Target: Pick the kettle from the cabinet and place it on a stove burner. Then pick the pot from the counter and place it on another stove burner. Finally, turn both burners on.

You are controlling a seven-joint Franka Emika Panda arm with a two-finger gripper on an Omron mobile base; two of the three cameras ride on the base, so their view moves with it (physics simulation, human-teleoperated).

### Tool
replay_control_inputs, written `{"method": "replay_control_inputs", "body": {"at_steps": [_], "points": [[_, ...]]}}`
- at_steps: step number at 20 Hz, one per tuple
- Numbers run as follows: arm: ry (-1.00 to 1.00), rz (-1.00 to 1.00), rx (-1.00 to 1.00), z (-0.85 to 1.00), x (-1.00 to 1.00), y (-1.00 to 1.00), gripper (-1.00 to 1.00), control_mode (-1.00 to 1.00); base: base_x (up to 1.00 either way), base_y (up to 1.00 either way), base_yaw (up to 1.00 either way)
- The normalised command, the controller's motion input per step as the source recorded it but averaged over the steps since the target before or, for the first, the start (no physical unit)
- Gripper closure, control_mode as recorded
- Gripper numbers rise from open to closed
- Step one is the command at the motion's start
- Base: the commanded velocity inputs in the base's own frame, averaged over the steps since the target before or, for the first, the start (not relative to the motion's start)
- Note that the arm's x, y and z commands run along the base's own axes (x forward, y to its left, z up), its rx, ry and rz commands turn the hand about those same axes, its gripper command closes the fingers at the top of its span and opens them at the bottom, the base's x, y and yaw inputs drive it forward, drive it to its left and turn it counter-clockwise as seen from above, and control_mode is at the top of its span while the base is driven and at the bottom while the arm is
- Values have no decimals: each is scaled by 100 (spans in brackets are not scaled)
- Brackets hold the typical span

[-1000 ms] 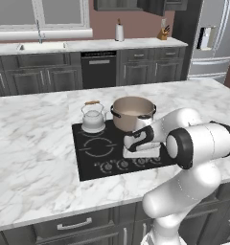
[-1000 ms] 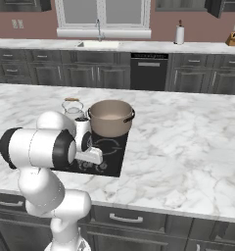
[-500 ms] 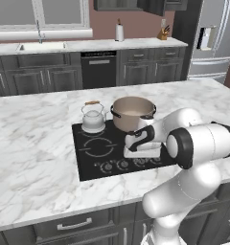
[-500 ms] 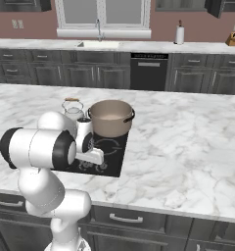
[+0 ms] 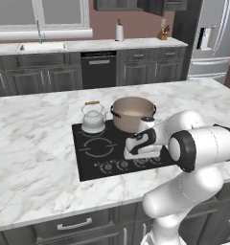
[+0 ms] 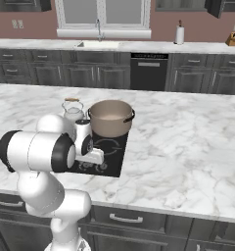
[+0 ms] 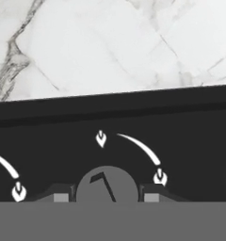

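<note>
Marble island counter (image 5: 35, 143) carries the black cooktop (image 5: 95, 160); gripper (image 7: 107, 196) clasps 1 knob (image 7: 107, 187) (sink wall behind).

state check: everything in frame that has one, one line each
kettle: upright on the rear left burner, lid on.
pot: upright on the rear burner beside the kettle, no lid.
gripper: down at the cooktop's knob row, jaws either side of a knob; contact unclear.
knob: between the jaws, pointer line up and slightly left in the hand view; on or off unclear.
cooktop: no glow visible.
</note>
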Motion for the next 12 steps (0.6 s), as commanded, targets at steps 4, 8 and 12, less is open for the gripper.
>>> {"method": "replay_control_inputs", "body": {"at_steps": [4,8,12], "points": [[-5,19,0,-23,-5,1,100,-100,0,0,0],[-2,20,0,-29,0,3,100,-100,0,0,0],[-1,23,0,-34,0,5,100,-100,0,0,0]]}}
